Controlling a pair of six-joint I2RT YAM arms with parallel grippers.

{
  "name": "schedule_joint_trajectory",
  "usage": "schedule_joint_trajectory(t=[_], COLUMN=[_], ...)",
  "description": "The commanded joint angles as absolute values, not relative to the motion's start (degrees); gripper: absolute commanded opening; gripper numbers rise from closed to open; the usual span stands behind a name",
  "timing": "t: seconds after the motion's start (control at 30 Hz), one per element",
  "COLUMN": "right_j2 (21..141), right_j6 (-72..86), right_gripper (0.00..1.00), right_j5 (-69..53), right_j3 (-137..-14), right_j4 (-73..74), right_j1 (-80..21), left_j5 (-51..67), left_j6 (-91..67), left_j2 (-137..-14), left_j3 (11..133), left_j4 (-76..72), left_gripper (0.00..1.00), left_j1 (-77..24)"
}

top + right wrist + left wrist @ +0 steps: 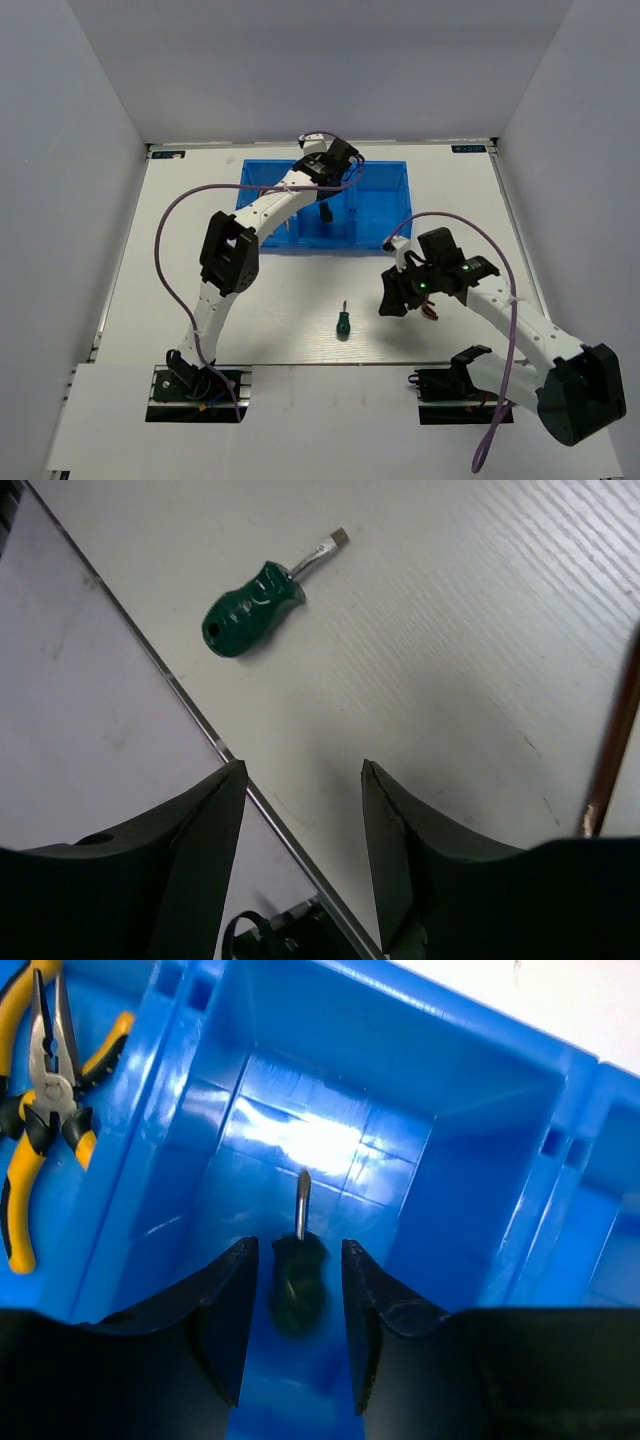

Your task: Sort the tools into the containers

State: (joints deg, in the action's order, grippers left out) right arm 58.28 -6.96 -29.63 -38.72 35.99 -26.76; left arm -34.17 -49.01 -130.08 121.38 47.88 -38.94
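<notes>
The blue three-compartment bin (380, 200) stands at the back of the table. My left gripper (325, 212) is above its middle compartment, open (295, 1250). A green-handled screwdriver (297, 1280) sits between the fingers with a gap on each side, tip pointing away. Yellow-handled pliers (40, 1110) lie in the neighbouring compartment. A second green-handled screwdriver (342, 322) lies on the table in front of the bin, also seen in the right wrist view (250, 610). My right gripper (392, 298) hovers to its right, open and empty (303, 770). No hex keys show.
White walls enclose the table on three sides. A metal strip (200, 730) marks the table's near edge, by the arm bases. Purple cables loop from both arms. The bin's divider walls (150, 1160) are below my left gripper.
</notes>
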Motion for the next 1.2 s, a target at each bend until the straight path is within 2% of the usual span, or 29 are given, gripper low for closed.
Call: schedule_joint_trajectory(t=[0.0,0.03,0.23,0.33,0.37,0.4,0.5,0.57,0.6,0.67,0.77,0.93,1.07,1.17], right_j2=[61.69,62.74,70.21,72.94,74.52,76.01,79.43,80.94,81.73,82.61,84.72,89.98,95.00,97.55], right_j6=[-1.07,-0.62,5.44,7.28,7.56,7.91,10.80,11.95,13.52,14.85,17.66,19.77,20.83,20.83], right_gripper=[0.56,0.56,0.59,0.59,0.64,0.64,0.64,0.67,0.67,0.67,0.69,0.70,0.70,0.63], right_j5=[-33.66,-33.92,-32.26,-29.80,-29.01,-28.48,-27.43,-25.50,-22.97,-21.01,-17.23,-13.72,-10.29,-6.26], right_j3=[-42.18,-42.54,-44.64,-46.13,-46.49,-46.93,-48.34,-48.34,-47.99,-47.90,-48.69,-51.93,-55.81,-57.92], right_j4=[30.85,30.33,27.51,26.19,26.10,26.02,25.93,25.93,25.32,25.40,25.31,24.79,25.05,25.75], right_j1=[-28.82,-29.26,-33.92,-36.73,-37.70,-38.14,-41.13,-43.67,-44.64,-46.84,-48.77,-51.85,-54.49,-56.07], left_j5=[-33.49,-32.79,-26.99,-24.18,-23.30,-22.60,-20.92,-20.13,-20.13,-20.13,-20.13,-15.92,-15.91,-16.61], left_j6=[-46.58,-45.97,-40.70,-38.59,-36.93,-35.52,-30.25,-28.40,-28.39,-28.39,-31.71,-35.41,-38.14,-38.14], left_j2=[-125.25,-125.24,-122.97,-118.75,-117.09,-112.72,-103.31,-91.01,-86.88,-76.18,-66.93,-56.72,-49.06,-46.68], left_j3=[121.03,120.24,120.23,118.92,116.91,115.33,104.54,92.54,88.63,79.07,70.88,59.36,55.46,54.84], left_j4=[46.59,45.89,43.68,42.98,42.98,42.46,40.26,36.14,34.82,33.31,37.33,39.90,42.18,44.73], left_gripper=[0.50,0.54,0.60,0.66,0.68,0.70,0.78,0.79,0.84,0.86,0.86,0.87,0.87,0.87], left_j1=[-37.97,-37.36,-36.83,-36.83,-36.83,-36.83,-36.83,-36.83,-36.83,-36.83,-37.44,-38.14,-38.14,-38.14])
